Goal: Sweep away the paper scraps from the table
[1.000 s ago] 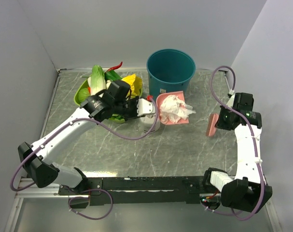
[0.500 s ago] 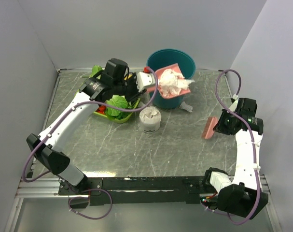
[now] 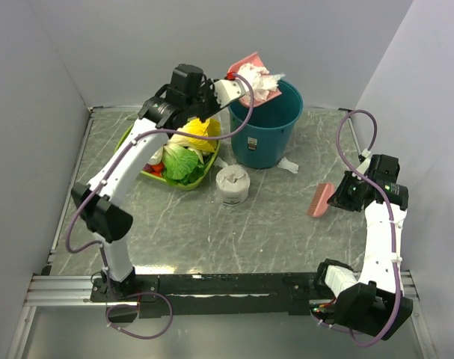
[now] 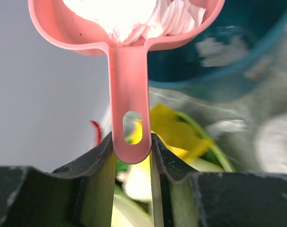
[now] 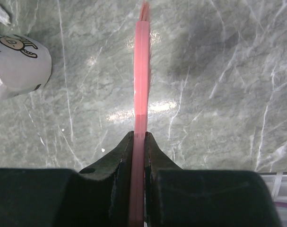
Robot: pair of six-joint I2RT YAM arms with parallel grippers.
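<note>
Writing: the tissue roll [image 5: 15,61] carries a printed label with a small round cartoon mark and dark lettering, too small and cut off to read. The bucket [image 3: 268,127] has a pale sticker low on its near wall; the text can't be made out.

Left gripper [image 4: 131,142]: jaws closed tight on the slotted end of the pink dustpan [image 4: 129,71] handle, fingers pinching either side. In the top view the left gripper [image 3: 228,81] is raised high, with the dustpan [image 3: 247,63] above the far-left rim of the teal bucket. Paper scraps [image 3: 262,81] are heaped in the pan, some hanging over the bucket's mouth. In the wrist view the scraps [image 4: 129,14] are cut off by the top edge, and the bucket [image 4: 238,52] is blurred.

One loose scrap [image 3: 289,165] lies on the table [image 3: 271,224] just beside the bucket's right base.

Right gripper [image 5: 139,142]: jaws nearly closed, clamping a thin pink brush [image 5: 141,71] seen edge-on. Bristles are not clear here, and the tip is just inside the top edge. In the top view the brush [image 3: 320,200] sits low over the table at right, well apart from the bucket. I can't tell whether it touches.

A white bit in the wrist view's top-left corner is too cropped to identify.

A green tray [image 3: 193,183] of vegetables [image 3: 183,153] sits left of the bucket, partly hidden by the left arm. The tissue roll [image 3: 232,185] stands upright just in front.
</note>
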